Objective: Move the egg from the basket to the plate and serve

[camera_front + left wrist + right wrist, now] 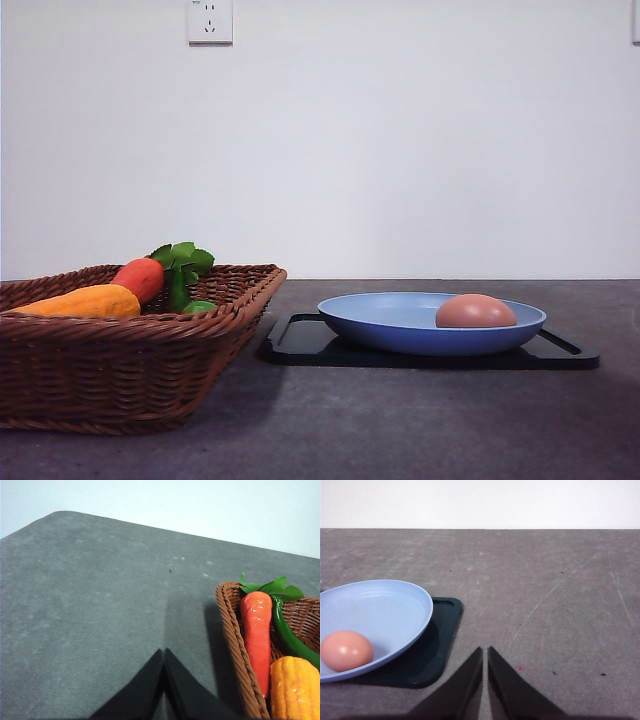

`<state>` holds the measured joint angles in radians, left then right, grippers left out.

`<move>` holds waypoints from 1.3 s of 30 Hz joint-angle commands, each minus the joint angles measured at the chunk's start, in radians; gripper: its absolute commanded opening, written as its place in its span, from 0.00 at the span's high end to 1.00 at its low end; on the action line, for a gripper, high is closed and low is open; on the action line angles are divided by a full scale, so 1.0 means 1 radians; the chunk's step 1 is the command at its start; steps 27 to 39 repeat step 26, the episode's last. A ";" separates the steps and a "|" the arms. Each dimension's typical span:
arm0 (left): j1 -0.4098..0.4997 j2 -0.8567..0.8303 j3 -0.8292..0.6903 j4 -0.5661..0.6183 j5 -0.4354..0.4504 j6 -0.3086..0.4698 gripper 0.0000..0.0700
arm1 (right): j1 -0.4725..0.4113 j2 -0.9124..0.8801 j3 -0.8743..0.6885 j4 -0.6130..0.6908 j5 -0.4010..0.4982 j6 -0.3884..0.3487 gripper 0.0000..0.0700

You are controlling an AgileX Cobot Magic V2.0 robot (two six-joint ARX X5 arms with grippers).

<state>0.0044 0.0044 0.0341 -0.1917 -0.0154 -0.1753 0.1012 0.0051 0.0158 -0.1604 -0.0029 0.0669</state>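
The brownish-pink egg [475, 311] [347, 650] lies in the light-blue plate [390, 320] [385, 610], toward its right side in the front view. The plate rests on a flat black tray [310, 342] [432, 655]. At the left stands the brown wicker basket [120, 370] [235, 640]. My left gripper [164, 652] is shut over bare table beside the basket, holding nothing. My right gripper [485, 651] is shut too, above the table to the right of the tray and apart from the plate.
In the basket lie an orange-red carrot [140, 278] [256, 630] with green leaves, a yellow-orange corn cob [85, 302] [295, 687] and a green vegetable [290, 637]. Grey table surface [420, 420] stretches around; a white wall with a socket [209, 20] stands behind.
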 commanded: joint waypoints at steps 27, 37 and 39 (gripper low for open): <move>0.002 -0.002 -0.016 -0.019 0.007 -0.002 1.00 | 0.000 -0.002 -0.006 0.010 0.003 -0.003 1.00; 0.002 -0.002 -0.016 -0.019 0.007 -0.002 1.00 | 0.000 -0.002 -0.006 0.010 0.003 -0.003 1.00; 0.002 -0.002 -0.016 -0.019 0.007 -0.002 1.00 | 0.000 -0.002 -0.006 0.010 0.003 -0.003 1.00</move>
